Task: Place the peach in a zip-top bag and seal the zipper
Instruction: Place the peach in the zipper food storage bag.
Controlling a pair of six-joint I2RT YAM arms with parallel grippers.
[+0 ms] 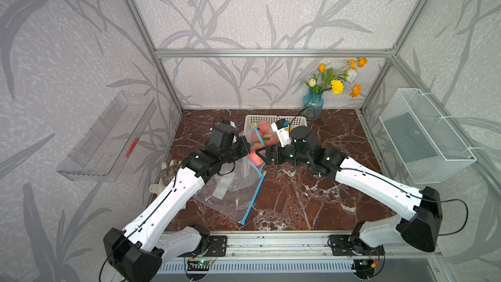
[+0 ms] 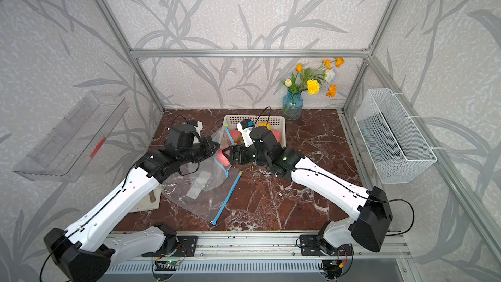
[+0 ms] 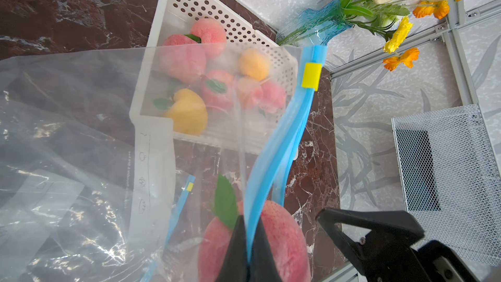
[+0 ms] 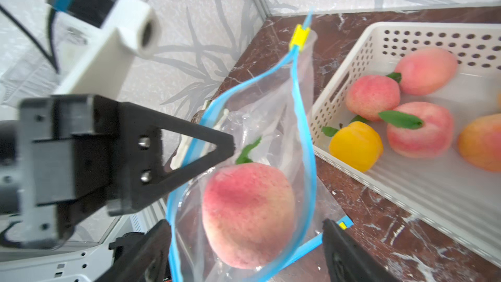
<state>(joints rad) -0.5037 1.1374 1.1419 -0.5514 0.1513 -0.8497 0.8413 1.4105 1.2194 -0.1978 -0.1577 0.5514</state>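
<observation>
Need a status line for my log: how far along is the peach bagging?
Done: the peach sits in the open zip-top bag, and the right gripper stands open beside it, not touching. In hand: the left gripper is shut on the blue zipper rim, holding the mouth up. To do: seal; the rim gapes, with the yellow slider at its end.

The zip-top bag [image 4: 271, 120] is thin clear plastic, glossy and wrinkled. Its blue zipper strip [image 3: 273, 158], smooth plastic, is pinched between the matt black plastic fingers [image 3: 233, 248] of the left gripper [image 3: 248, 219]. Just behind these fingers the peach [image 4: 248, 212] has a matt, slightly fuzzy skin. Farther beyond them, the basket [image 3: 156, 39] is matt off-white plastic with holes. The table [image 1: 311, 199] looks like polished, glossy marble.
</observation>
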